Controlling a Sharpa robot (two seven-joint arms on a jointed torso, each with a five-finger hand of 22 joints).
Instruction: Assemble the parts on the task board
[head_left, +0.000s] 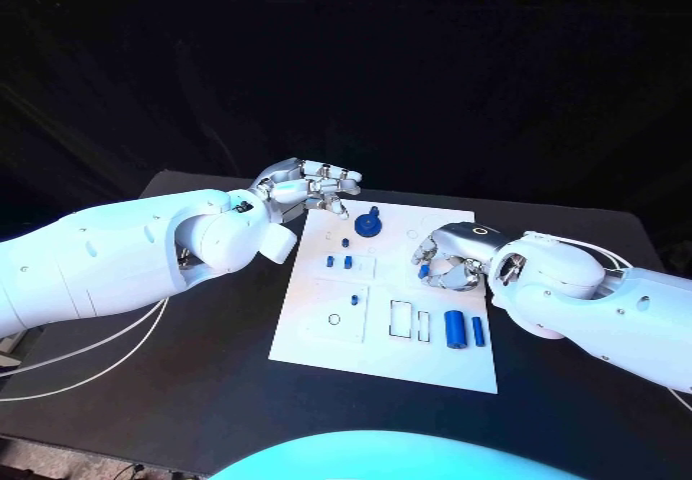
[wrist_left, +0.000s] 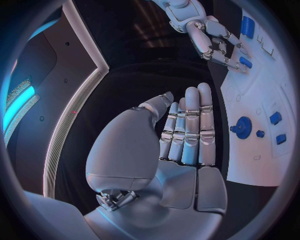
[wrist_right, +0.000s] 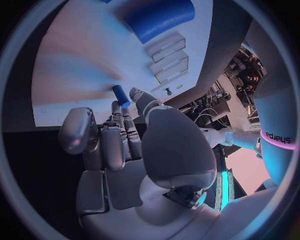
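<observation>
The white task board (head_left: 325, 330) lies in the middle of the table. My right hand (head_left: 456, 262) hovers over its right side and pinches a small blue peg (head_left: 424, 270) between thumb and fingertips; the right wrist view shows that peg (wrist_right: 120, 96) at the fingertips just above the board (wrist_right: 75, 75). My left hand (head_left: 307, 186) floats by the board's far left corner, fingers straight and holding nothing (wrist_left: 187, 130). A round blue knob (head_left: 369, 224) stands near the far edge. Two small blue blocks (head_left: 339, 261) sit left of centre, and two blue cylinders (head_left: 464, 329) lie at the near right.
Empty rectangular slots (head_left: 411, 320) and a small ring hole (head_left: 335, 319) mark the board's near half. The left wrist view shows the right hand (wrist_left: 212, 37) with the peg (wrist_left: 245, 62) and the knob (wrist_left: 243, 127). White cables (head_left: 101, 350) trail over the black table on the left.
</observation>
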